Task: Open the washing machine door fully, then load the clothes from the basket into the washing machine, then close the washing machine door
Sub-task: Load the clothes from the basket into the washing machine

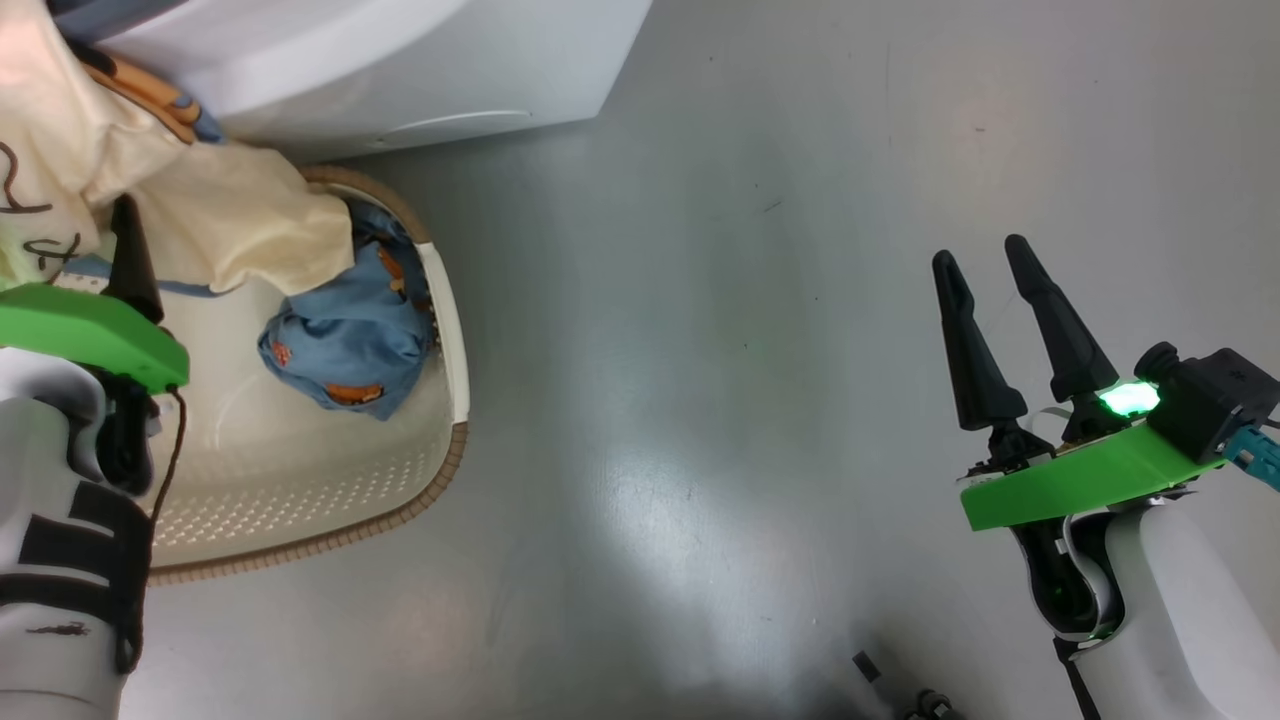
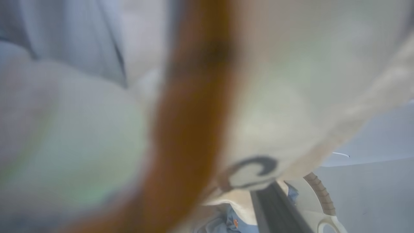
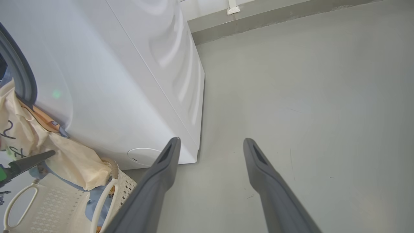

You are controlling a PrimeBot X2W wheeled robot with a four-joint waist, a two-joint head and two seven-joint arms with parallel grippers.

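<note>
The white washing machine [image 1: 380,60] stands at the top left, and its grey gasket [image 3: 19,74] shows at the right wrist view's left edge. Its door is out of view. A cream part of the clothes [image 1: 230,225] hangs from the machine's opening down into the basket [image 1: 450,330]. A light blue bundle [image 1: 345,330] lies inside the basket. My left gripper [image 1: 88,215] is over the basket under the hanging cloth, with one dark finger [image 1: 132,265] sticking out free. That cloth [image 2: 291,97] blurs across the left wrist view. My right gripper [image 1: 982,252] stands open and empty over the floor.
Grey floor [image 1: 750,350] stretches right of the basket and machine. A wall base [image 3: 275,16] runs behind the machine. A round cover [image 3: 142,155] sits low on the machine's front, just above the basket rim [image 3: 106,194]. Small dark bits [image 1: 865,665] lie at the bottom edge.
</note>
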